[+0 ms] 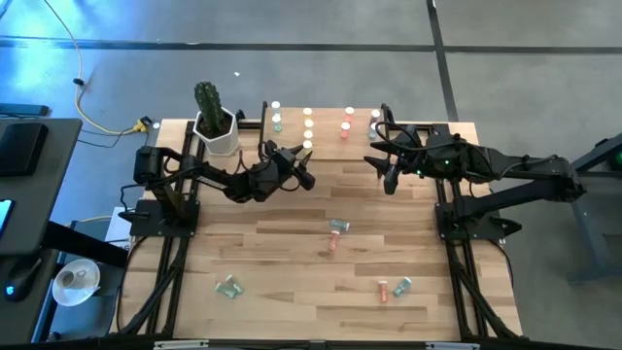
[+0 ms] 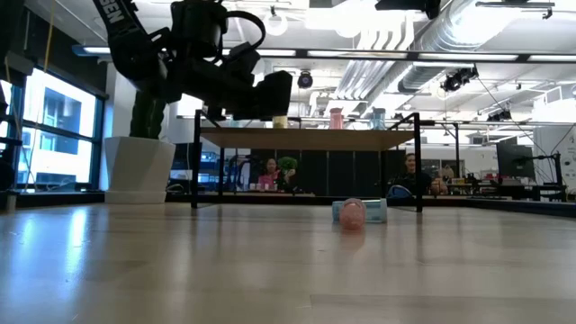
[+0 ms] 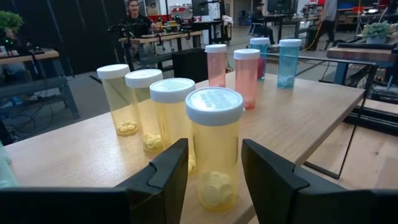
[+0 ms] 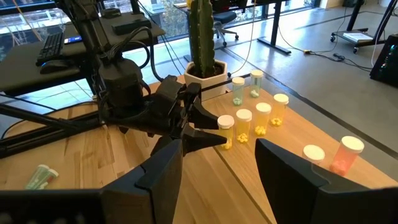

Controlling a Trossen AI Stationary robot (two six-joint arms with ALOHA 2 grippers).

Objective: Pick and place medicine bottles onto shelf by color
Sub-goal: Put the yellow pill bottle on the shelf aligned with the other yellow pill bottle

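The left gripper's part-open fingers stand either side of a yellow pill bottle [image 3: 214,149] upright on the shelf [image 3: 298,124], ending the yellow row — open slowly, retreat straight back. The right gripper [image 4: 217,165] waits nearby, fingers wide, empty.

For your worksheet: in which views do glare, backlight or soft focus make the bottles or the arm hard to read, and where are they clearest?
High view: bottle caps on the shelf glare into white dots. Low view: bright windows and ceiling lights turn the left gripper into a silhouette; the near tabletop is soft. Left wrist view: the front yellow bottle is crisp between the fingers, the room behind softer.
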